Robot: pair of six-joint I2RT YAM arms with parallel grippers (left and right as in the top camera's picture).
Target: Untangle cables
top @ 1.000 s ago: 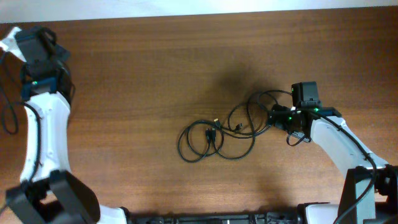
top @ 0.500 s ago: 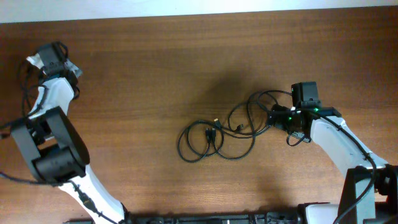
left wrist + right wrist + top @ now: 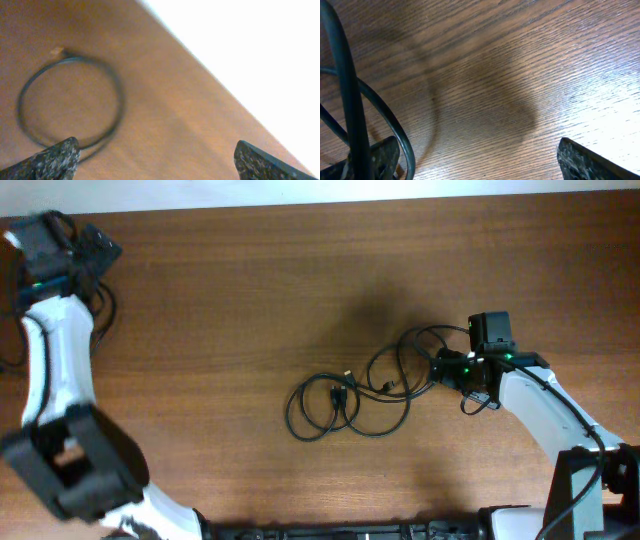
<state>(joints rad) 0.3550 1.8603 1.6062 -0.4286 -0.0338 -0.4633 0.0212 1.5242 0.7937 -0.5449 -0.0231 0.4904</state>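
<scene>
Surface: brown wooden table (image 3: 220,310).
Cables (image 3: 350,402): tangled loops lay mid-table, the rightmost reaching your right gripper (image 3: 480,165); one separate ring (image 3: 70,102) lay below the left wrist.
Left gripper (image 3: 157,165): fingers spread wide, holding nothing.
Right gripper: spread wide, strands beside one finger, none clamped.
Step advice: you would have done best closing on a single outer strand, drawing it off low and slowly.
Arm pose: your right forearm reached low into the heap; your left stretched to the far-left corner.
</scene>
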